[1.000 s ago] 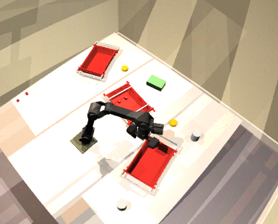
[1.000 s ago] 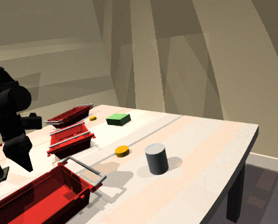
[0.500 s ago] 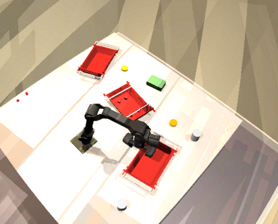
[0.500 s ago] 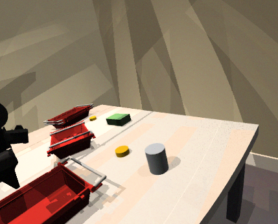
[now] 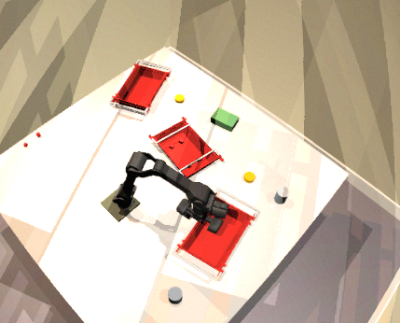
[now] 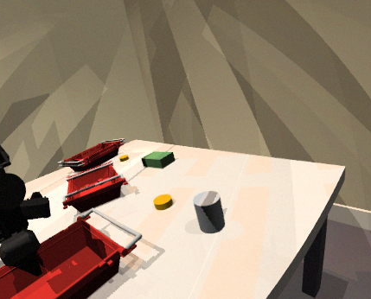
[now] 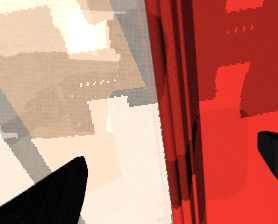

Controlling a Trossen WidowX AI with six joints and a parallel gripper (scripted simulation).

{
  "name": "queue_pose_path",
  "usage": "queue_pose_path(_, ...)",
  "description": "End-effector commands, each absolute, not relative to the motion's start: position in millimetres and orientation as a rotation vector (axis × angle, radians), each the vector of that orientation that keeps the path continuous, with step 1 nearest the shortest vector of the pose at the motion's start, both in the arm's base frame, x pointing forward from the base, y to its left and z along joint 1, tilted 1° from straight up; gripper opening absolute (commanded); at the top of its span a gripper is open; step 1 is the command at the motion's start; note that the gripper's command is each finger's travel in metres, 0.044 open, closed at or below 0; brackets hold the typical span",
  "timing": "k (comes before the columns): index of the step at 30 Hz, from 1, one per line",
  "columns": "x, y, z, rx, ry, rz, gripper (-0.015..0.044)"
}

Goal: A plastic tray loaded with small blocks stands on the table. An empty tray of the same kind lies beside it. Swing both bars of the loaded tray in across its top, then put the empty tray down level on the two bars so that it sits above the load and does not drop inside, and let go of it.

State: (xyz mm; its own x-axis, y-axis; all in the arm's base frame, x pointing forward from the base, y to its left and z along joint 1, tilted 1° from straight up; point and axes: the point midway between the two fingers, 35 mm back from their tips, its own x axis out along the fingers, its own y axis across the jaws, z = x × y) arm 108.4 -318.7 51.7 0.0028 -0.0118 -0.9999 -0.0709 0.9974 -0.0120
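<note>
A black robot arm (image 5: 171,175) is reaching from its base plate (image 5: 109,204) toward three o'clock across a pale counter (image 5: 77,248). Its claw (image 5: 216,217) is hanging wide open, gripping nothing, low over the long wall of an empty red tray (image 5: 213,248). In the wrist view one dark fingertip (image 7: 50,195) is sitting outside that wall over the counter, and the other is showing inside the tray at three o'clock.

The loaded red tray (image 5: 186,147), with small blocks (image 5: 176,144) inside, is lying just past the arm at twelve o'clock from the claw. Its two wire bars (image 5: 200,158) are lying in across its top. The empty tray's own bar (image 6: 115,225) is standing swung out over its end.

A third red tray (image 5: 140,87) is resting at the far edge, at eleven o'clock. Nearby are sitting a green block (image 5: 225,119), two yellow discs (image 5: 249,176) and two grey cylinders (image 5: 281,195).
</note>
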Motion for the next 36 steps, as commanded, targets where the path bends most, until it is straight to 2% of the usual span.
queue_pose_path(1, 107.4, -316.1, 36.8, -0.063, 1.569, 0.054, 0.0440)
queue_pose_path(5, 107.4, -316.0, 36.1, -0.062, 1.569, 0.054, 0.0440)
queue_pose_path(19, 107.4, -316.0, 36.1, -0.062, 1.569, 0.054, 0.0235)
queue_pose_path(36, 107.4, -316.0, 36.1, -0.062, 1.569, 0.054, 0.0121)
